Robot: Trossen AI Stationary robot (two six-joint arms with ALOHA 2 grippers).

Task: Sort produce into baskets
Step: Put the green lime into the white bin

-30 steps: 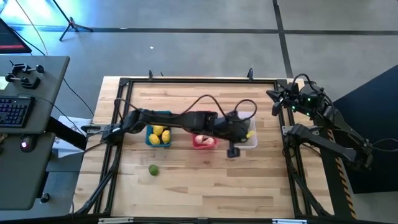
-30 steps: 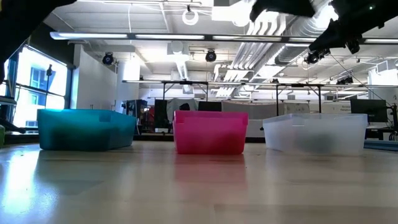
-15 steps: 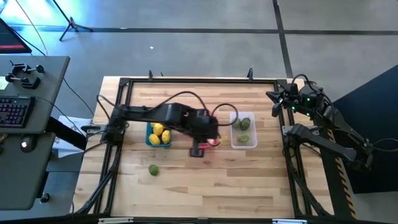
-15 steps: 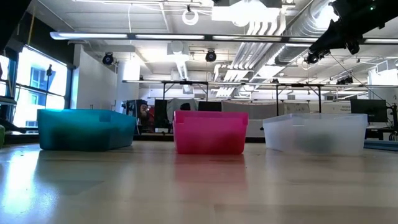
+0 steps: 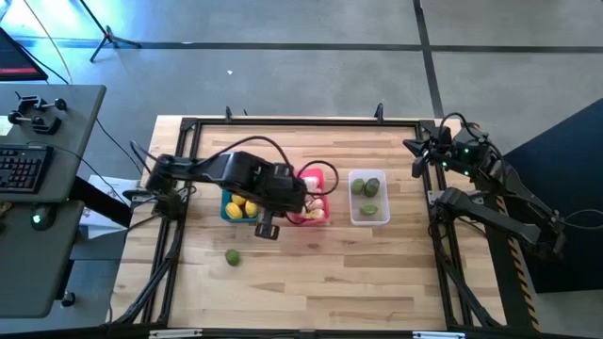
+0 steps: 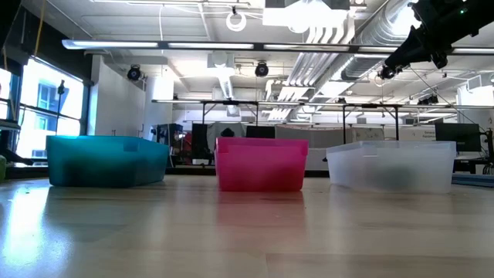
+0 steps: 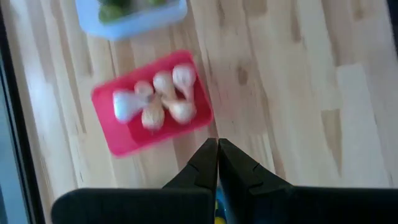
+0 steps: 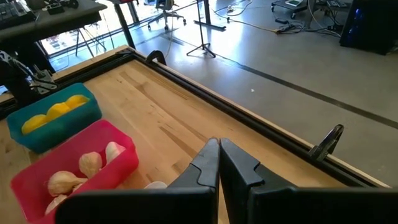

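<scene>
Left pincer [image 5: 268,229], closed and empty above the table by the gap between the blue and pink baskets, should open fully, then descend squarely over the lone green fruit [image 5: 232,257] on the surface [image 5: 311,282]; right pincer [image 8: 217,158] closed, parked.

The counter [image 5: 311,273] is pale wood planks with a black metal frame [image 5: 301,121] running round its edges. Off to one side there's a grey desk [image 5: 66,122] carrying a dark keyboard [image 5: 19,169] and a black clamp [image 5: 36,113], cables trailing down beside it. Grey floor [image 5: 283,56] beyond, with a tripod stand [image 5: 108,38] on it. Looking level across the room: bright strip lights [image 6: 193,45], white ceiling ducts [image 6: 332,31], a sunlit window [image 6: 54,108] and black racks [image 6: 370,123] at the back.
</scene>
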